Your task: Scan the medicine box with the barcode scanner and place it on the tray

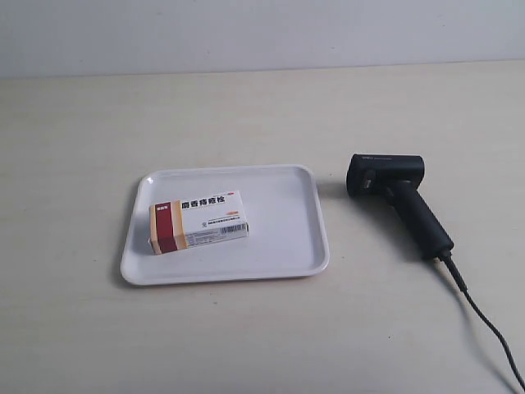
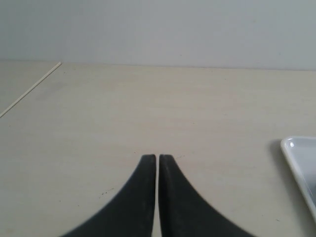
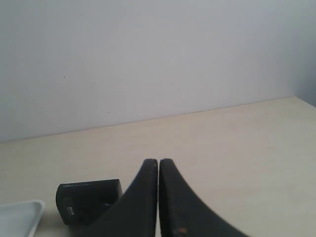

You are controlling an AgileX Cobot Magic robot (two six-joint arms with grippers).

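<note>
While both hands are pressed together and hold nothing, the medicine box (image 1: pixel 198 222), a matte white carton with a red and tan band, lies flat inside the glossy, round-cornered tray (image 1: pixel 287 238). Beyond the left hand (image 2: pixel 157 157) stretches pale wood-grain surface (image 2: pixel 148 108), with only the tray's rim to one side. Just past the right hand (image 3: pixel 158 161) sits the barcode scanner (image 3: pixel 89 200), blocky and black; its cable (image 1: pixel 484 324) shows only from the exterior.

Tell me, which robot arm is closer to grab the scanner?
Probably the right. Its shut gripper has the scanner just ahead. The left gripper, also shut, sees only the tray edge.
</note>
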